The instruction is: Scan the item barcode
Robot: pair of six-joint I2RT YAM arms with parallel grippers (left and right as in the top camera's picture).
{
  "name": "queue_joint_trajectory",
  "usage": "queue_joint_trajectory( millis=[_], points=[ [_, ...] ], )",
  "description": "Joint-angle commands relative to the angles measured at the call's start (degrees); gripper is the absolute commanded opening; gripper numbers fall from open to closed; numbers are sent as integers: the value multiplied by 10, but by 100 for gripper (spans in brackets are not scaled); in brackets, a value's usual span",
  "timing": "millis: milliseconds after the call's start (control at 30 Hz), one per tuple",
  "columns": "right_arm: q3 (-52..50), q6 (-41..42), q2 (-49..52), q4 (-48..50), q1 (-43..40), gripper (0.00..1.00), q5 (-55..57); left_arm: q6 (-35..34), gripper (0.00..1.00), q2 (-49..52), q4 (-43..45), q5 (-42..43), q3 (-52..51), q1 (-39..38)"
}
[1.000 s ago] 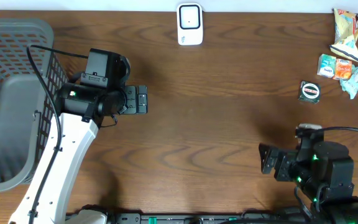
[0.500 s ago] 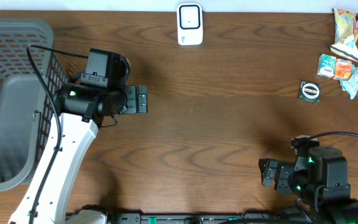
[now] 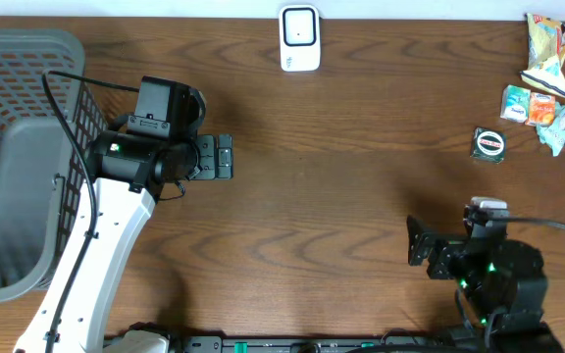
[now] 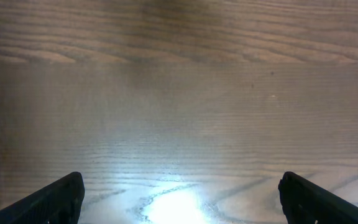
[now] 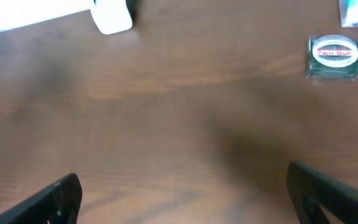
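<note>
My right claw [image 3: 418,241] has swung back up the brown wooden table [image 3: 341,196] since a moment ago; my left claw [image 3: 224,157] has not budged. Both stand spread wide and hold nothing (only bare wood shows between the fingers). The small square dark-green packet with the round label [image 5: 334,57] lies ahead and right of my right claw, well apart. The white plastic barcode scanner [image 3: 299,38] sits far ahead, to the left.
</note>
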Motion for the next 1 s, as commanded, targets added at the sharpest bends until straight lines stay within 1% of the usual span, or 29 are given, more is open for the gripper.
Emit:
queue_joint_trajectory(
  millis=[0, 100, 267, 400, 567, 733, 967],
  points=[
    [-55, -10, -46, 52, 3, 99, -3, 3, 98, -4, 0, -3, 6, 1],
    [-100, -15, -82, 104, 2, 99, -5, 3, 98, -4, 0, -3, 6, 1],
    [-148, -33, -127, 162, -16, 99, -26, 3, 98, -4, 0, -3, 6, 1],
    [-190, -74, -155, 238, -34, 99, -67, 3, 98, -4, 0, -3, 6, 1],
    [-238, -75, -179, 333, -46, 99, -73, 3, 98, -4, 0, -3, 6, 1],
    [-274, -75, -197, 405, -46, 99, -73, 3, 98, -4, 0, -3, 6, 1],
    [-309, -74, -206, 444, -62, 99, -73, 3, 98, -4, 0, -3, 6, 1]
  ],
)
